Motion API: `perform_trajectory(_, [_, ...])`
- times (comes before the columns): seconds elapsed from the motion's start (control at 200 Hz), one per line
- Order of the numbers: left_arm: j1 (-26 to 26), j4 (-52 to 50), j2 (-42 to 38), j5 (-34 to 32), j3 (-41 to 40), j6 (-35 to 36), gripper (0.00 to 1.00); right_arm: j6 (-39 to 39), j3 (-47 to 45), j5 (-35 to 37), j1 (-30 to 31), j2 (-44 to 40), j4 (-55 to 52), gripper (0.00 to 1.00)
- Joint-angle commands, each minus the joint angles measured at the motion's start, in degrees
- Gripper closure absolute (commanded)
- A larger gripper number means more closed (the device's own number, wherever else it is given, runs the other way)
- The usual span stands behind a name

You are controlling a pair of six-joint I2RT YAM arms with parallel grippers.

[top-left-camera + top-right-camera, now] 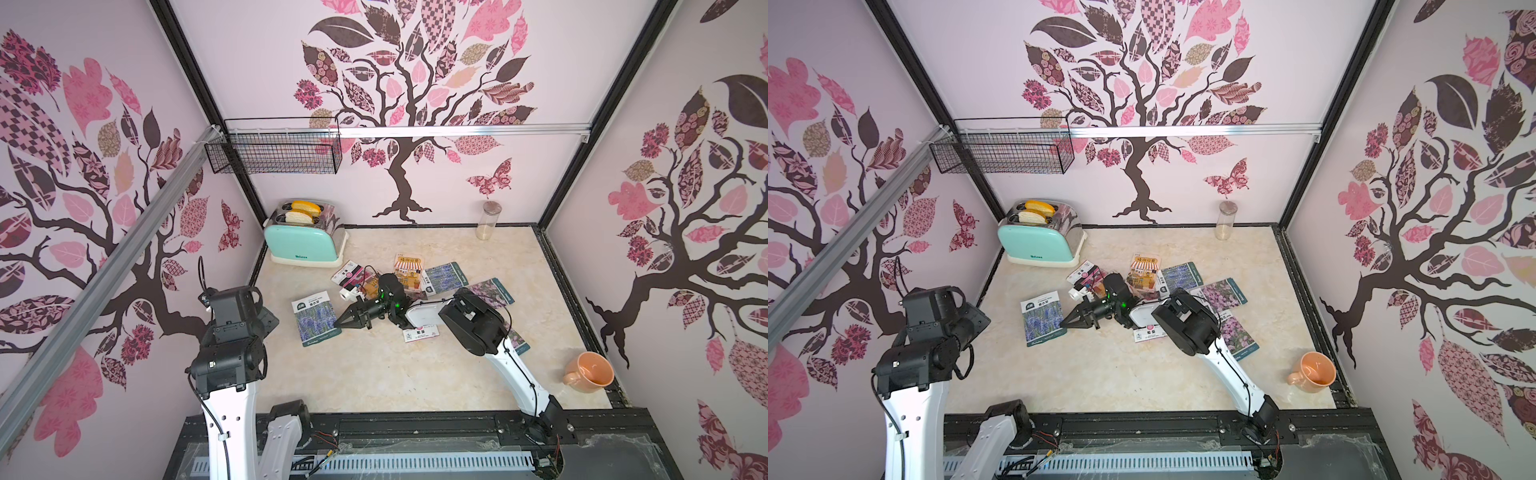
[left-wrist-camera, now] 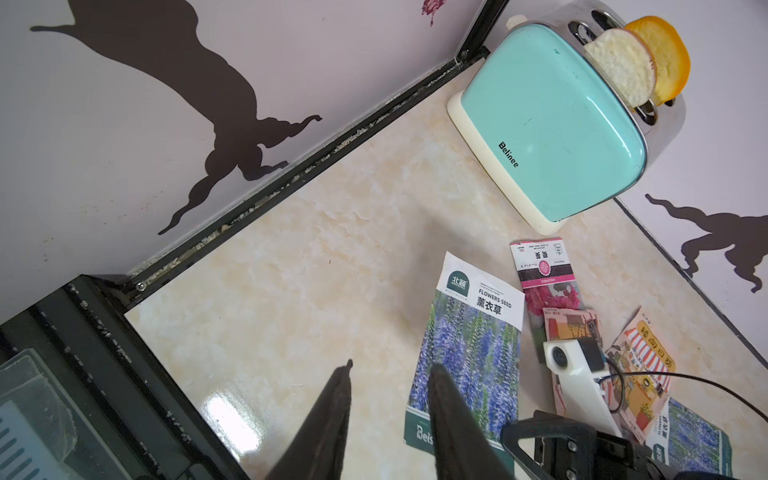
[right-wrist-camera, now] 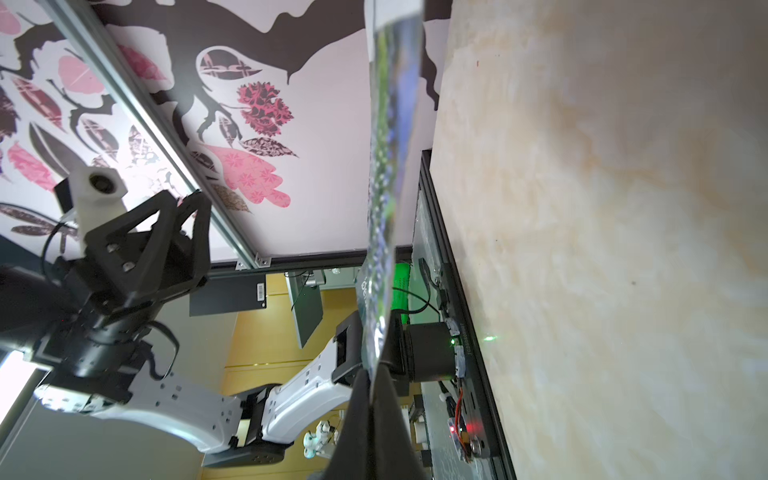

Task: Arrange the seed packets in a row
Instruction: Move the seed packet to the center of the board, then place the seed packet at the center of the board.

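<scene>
R arm (image 1: pixel 473 328) covers part of the seed packets (image 1: pixel 409 268) heaped on marble-look table (image 1: pixel 374 374); can't count them. R gripper (image 3: pixel 376 374) pinches a flat, glossy lavender packet (image 1: pixel 313 322) by its teal end, apart from heap, L-arm side. L gripper (image 2: pixel 390 365) fingers spread, empty; body cut off.

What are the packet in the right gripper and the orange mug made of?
The lavender packet looks like thin glossy plastic or foil film: it glints and bows edge-on in the right gripper. The orange mug looks like ceramic, thick-walled with a soft sheen, though plastic is possible.
</scene>
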Motion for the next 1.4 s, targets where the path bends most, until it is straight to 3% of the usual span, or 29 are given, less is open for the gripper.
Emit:
perform_trajectory(0.0, [0.3,-3.1,0.9,-1.8,2.8,1.5,0.65,-8.5,2.9,10.2,1.4,-1.5,-11.9,1.0])
perform_trajectory(0.105, [0.6,-4.3,1.7,-1.5,4.1,2.5,0.65,-9.0,4.1,19.1,2.9,-1.1,-15.4,1.0])
perform_trajectory(0.275, [0.8,-4.3,2.5,1.6,4.2,3.7,0.63,-5.5,9.1,26.9,5.0,4.7,-16.4,1.0])
perform_trajectory(0.425, [1.3,-3.1,2.2,4.1,2.7,4.8,0.59,-5.9,22.3,25.6,7.8,12.4,-23.5,1.0])
perform_trajectory(0.855, [3.4,-0.3,6.0,12.5,-1.3,9.1,0.54,-5.9,38.0,31.1,11.8,23.4,-31.9,1.0])
perform_trajectory(1.085, [3.5,-0.7,6.8,15.0,0.1,10.5,0.52,-3.5,39.2,39.4,13.7,24.3,-33.1,1.0])
perform_trajectory(1.395, [2.6,-0.7,6.6,17.0,0.4,10.4,0.5,-3.2,44.4,39.6,14.6,27.4,-37.2,0.99])
